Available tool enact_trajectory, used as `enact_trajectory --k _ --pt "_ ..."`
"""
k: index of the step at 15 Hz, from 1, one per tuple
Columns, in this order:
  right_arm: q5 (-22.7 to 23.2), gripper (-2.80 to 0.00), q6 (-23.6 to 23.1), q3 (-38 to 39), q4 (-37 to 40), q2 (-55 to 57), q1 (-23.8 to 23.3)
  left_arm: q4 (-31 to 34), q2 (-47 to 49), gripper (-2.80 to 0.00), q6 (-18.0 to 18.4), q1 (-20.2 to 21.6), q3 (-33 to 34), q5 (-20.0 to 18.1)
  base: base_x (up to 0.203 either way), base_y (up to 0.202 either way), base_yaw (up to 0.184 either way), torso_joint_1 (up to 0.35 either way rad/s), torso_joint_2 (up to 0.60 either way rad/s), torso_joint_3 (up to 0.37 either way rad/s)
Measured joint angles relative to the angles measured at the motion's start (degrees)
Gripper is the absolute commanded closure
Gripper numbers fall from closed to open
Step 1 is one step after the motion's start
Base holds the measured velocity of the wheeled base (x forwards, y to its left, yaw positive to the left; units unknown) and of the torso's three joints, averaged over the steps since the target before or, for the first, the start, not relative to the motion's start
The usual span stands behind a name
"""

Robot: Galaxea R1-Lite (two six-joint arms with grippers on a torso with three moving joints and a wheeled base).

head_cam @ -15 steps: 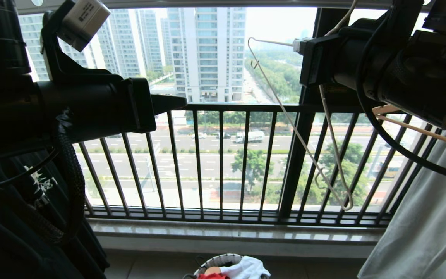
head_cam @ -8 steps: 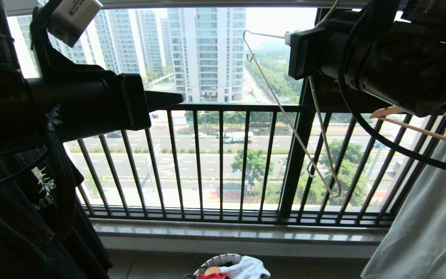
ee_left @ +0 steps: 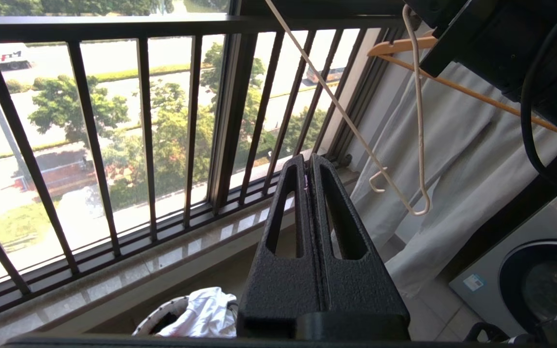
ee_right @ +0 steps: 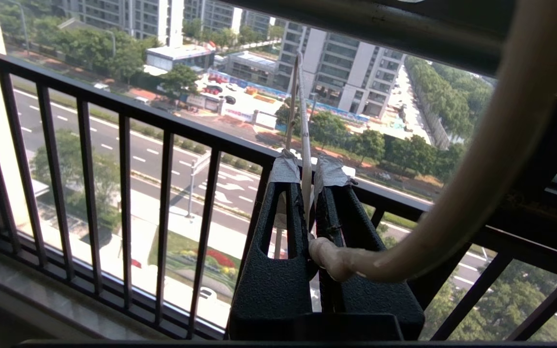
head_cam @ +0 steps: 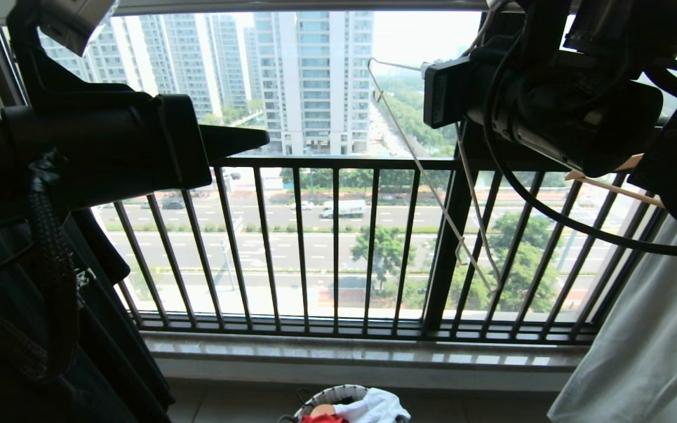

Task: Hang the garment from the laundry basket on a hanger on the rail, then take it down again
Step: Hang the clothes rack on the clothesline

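I'm clamping the right gripper point(ee_right: 307, 186) on the hanger point(head_cam: 432, 176), wire pinched between its fingers, left gripper point(ee_left: 309, 162) clenched empty, garment point(head_cam: 322, 419) sitting far below in the laundry basket point(head_cam: 329, 395) beside a white garment point(head_cam: 376, 406)

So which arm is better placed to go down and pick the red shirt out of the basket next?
Left, most likely. The left pincer is shut and empty, with the laundry basket below it. The right pincer is shut on the hanger.
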Motion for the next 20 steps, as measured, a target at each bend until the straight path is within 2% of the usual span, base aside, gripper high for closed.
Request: enact_trajectory --k 5,15,20 --pt "0.00 0.00 0.00 -1.86 0.36 1.26 -1.07 -0.02 -0.63 0.00 0.01 0.02 -0.02 0.02 0.000 0.000 0.000 0.000 0.00 0.000" --pt "0.00 0.00 -0.90 -13.25 13.04 6.64 -1.20 -0.02 -0.93 0.00 -0.02 0.11 0.09 0.01 0.000 0.000 0.000 0.000 0.00 0.000" --pt "0.00 0.00 -1.95 -18.12 22.54 7.00 -1.22 -0.02 -0.92 0.00 0.01 0.11 0.06 0.03 0.000 0.000 0.000 0.000 0.00 0.000"
